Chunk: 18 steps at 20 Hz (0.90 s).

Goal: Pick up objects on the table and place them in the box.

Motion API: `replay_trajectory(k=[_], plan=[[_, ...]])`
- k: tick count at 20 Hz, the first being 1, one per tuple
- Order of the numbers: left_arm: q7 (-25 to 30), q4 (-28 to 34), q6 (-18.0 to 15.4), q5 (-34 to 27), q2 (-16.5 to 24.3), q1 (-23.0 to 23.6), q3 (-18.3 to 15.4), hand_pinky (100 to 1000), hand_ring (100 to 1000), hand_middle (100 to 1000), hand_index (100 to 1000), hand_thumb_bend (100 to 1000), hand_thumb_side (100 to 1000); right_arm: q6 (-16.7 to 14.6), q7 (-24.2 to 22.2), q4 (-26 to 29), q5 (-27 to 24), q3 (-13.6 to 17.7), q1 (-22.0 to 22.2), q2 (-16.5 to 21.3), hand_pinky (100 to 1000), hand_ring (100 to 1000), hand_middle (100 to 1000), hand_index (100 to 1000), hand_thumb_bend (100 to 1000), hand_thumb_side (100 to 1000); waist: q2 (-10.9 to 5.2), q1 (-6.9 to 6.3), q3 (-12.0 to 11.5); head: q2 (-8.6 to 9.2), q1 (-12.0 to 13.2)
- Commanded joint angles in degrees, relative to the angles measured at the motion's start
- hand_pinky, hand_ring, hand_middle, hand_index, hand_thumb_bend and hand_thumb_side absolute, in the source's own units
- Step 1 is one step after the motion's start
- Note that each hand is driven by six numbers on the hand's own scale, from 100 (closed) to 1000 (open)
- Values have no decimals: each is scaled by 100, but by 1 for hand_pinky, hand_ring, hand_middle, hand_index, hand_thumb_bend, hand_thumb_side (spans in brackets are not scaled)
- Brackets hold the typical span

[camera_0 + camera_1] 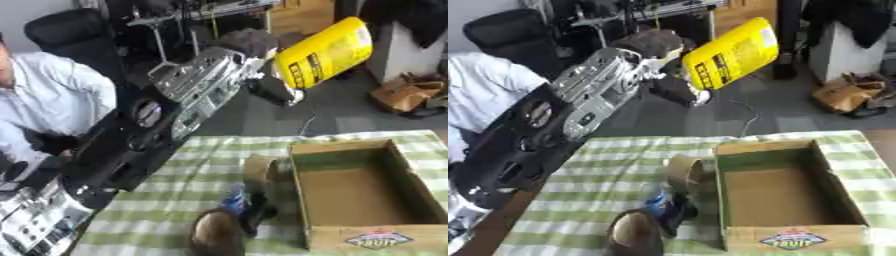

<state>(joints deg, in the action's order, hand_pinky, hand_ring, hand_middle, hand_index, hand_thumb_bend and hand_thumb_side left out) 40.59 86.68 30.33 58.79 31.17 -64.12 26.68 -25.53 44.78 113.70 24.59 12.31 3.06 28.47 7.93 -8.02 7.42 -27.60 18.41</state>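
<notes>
Yellow can (325, 51) is up in my left hand (278, 89), held high, well above the counter (201, 165) and left of the box (366, 236) line. Left arm comes in from the left edge, silver and black. Fingers are under the can's lower end, curled on it I think; view's soft there. Can is tilted, top end toward upper right. Cardboard box sits on the green-check cloth at right, open top, nothing inside, printed logo on the near wall. Brown tape roll (260, 169) stands on edge just beside the box's left wall. Blue/black item (245, 205) nearer me, can't ID it. Brown rounded thing (215, 233) at bottom edge, touching or overlapping the dark item. Right hand not visible.
</notes>
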Motion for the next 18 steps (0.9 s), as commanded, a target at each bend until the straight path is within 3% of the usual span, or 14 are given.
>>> replay_trajectory(k=[1, 12, 18], plan=[[1000, -192, 906, 127, -69, -183, 25, 568, 472, 311, 460, 100, 739, -712, 674, 89, -68, 21, -36, 159, 889, 973, 871, 886, 100, 1000, -83, 71, 26, -44, -144], [895, -1485, 392, 662, -584, -314, 197, 614, 502, 323, 488, 100, 729, -729, 636, 89, -91, -10, -91, 132, 891, 973, 871, 886, 100, 1000, -28, 76, 142, 98, -21], [549, -2203, 235, 766, -958, -334, 130, 619, 520, 337, 488, 100, 750, -738, 625, 89, -99, -20, -133, 110, 891, 974, 871, 886, 100, 1000, 23, 82, 207, 148, 119]])
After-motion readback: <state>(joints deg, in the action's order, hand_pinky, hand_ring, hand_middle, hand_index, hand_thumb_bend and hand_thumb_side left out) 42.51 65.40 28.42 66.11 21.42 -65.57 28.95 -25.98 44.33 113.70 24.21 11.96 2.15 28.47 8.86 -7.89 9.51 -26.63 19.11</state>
